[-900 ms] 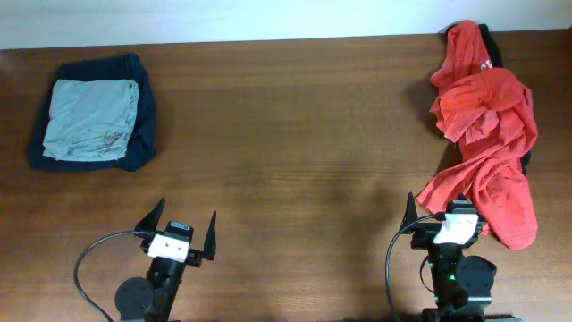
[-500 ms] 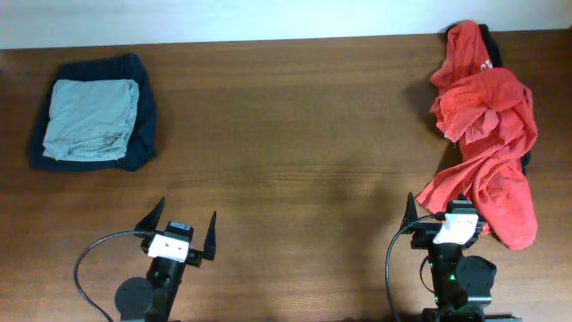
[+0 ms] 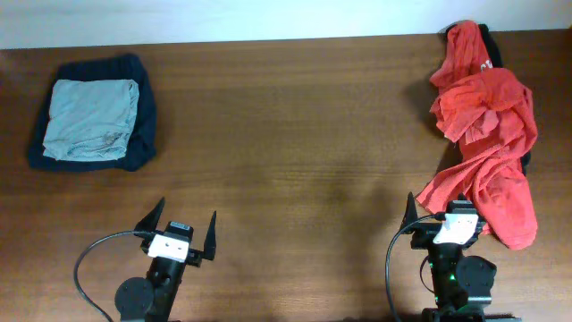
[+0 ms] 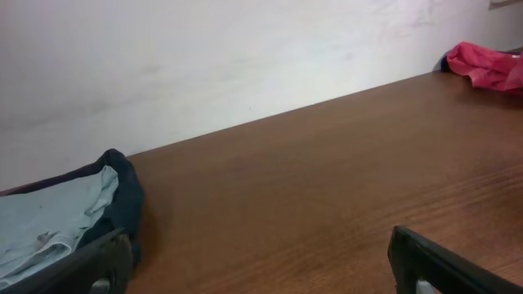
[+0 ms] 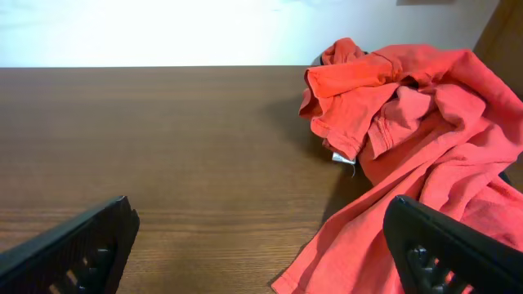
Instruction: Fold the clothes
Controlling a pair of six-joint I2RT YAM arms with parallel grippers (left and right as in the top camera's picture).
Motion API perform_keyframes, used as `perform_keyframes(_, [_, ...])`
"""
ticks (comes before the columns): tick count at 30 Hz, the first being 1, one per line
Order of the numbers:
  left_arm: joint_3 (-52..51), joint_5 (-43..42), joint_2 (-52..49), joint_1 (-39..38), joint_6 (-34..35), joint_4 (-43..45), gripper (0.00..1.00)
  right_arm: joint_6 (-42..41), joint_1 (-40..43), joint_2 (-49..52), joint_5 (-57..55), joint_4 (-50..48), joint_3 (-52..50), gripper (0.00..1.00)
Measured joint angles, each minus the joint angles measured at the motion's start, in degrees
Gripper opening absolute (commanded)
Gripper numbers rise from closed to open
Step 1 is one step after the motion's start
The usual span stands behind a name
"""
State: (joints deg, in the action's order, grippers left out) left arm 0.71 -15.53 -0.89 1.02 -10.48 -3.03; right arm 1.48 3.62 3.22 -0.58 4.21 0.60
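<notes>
At the right side of the counter [image 3: 286, 134] a red shirt [image 3: 483, 134] lies crumpled. Its lower hem trails down to just beside the right tool [image 3: 449, 215], and a dark garment [image 3: 488, 40] peeks out from under it. Far left, a pale grey-blue piece [image 3: 92, 119] sits folded on a navy one [image 3: 145, 134]. Both the right tool and the left tool [image 3: 188, 216] are spread wide and hold nothing.

The step in hand looks like fetching the red shirt. It is best pinched at the near hem by a single layer and drawn toward the bare middle, with the left tool taking a second corner so the cloth spreads flat rather than bunching. Dragging the dark garment along should be avoided.

Compared with the earlier overhead views, nothing has visibly moved. Arms and cloth are just where they were.
</notes>
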Motion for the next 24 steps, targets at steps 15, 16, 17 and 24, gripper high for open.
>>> perform_keyframes(15, [0.00,0.00,0.00,0.00,0.02,0.48,0.99,0.02,0.00,-0.02,0.00,0.00,0.00,0.98])
perform_keyframes(16, [0.00,0.00,0.00,0.02,0.02,0.74,0.99,-0.02,0.00,0.00,0.00,0.00,0.00,0.98])
perform_keyframes(17, [-0.02,0.00,0.00,0.02,0.00,1.38,0.99,0.00,0.00,0.00,0.00,0.00,0.00,0.98])
perform_keyframes(24, [-0.02,-0.07,0.00,0.02,0.00,6.56,0.99,0.02,0.00,0.00,0.02,-0.07,-0.02,0.98])
